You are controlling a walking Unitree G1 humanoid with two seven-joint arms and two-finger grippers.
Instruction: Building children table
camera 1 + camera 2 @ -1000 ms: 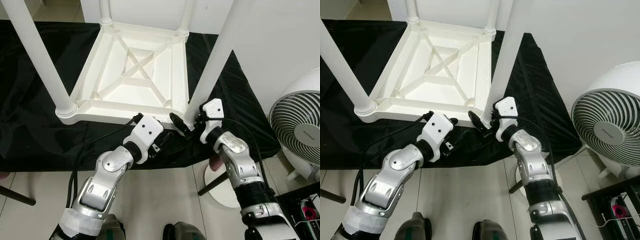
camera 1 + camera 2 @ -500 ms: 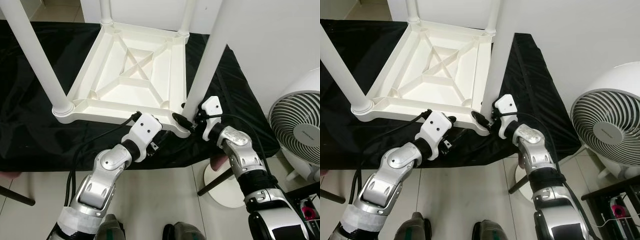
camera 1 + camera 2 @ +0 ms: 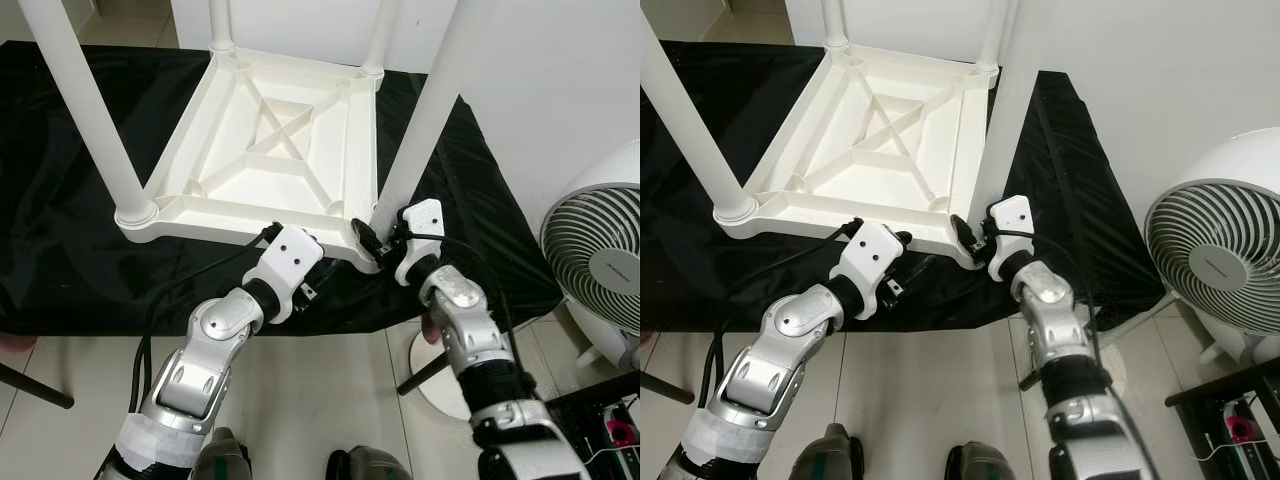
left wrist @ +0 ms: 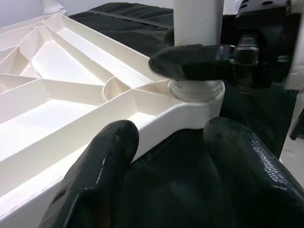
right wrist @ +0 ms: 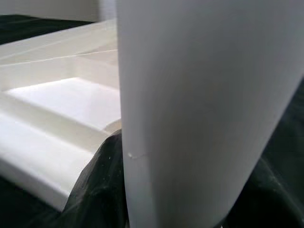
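Observation:
The white children's table (image 3: 230, 213) lies upside down on a black cloth (image 3: 60, 270), with all its legs pointing up. My right gripper (image 3: 368, 238) is shut on the near-right leg (image 3: 420, 110), just above its corner socket; one finger (image 4: 190, 61) curls across the leg's base. In the right wrist view that leg (image 5: 204, 109) is very close, with a black finger (image 5: 99, 190) beside it. My left gripper (image 4: 168, 142) is open at the table's front rim (image 4: 156, 123) near that corner, one fingertip (image 4: 111, 142) overlapping the rim.
The near-left leg (image 3: 90, 120) and two far legs (image 3: 222, 25) stand upright. A white fan (image 3: 600, 270) stands on the floor at the right, with a round white stand base (image 3: 440, 375) next to it. A dark bar (image 3: 35, 385) crosses the lower left floor.
My right gripper has moved closer to the near-right leg's base, and the leg now stands a little more upright. My left gripper has hardly moved.

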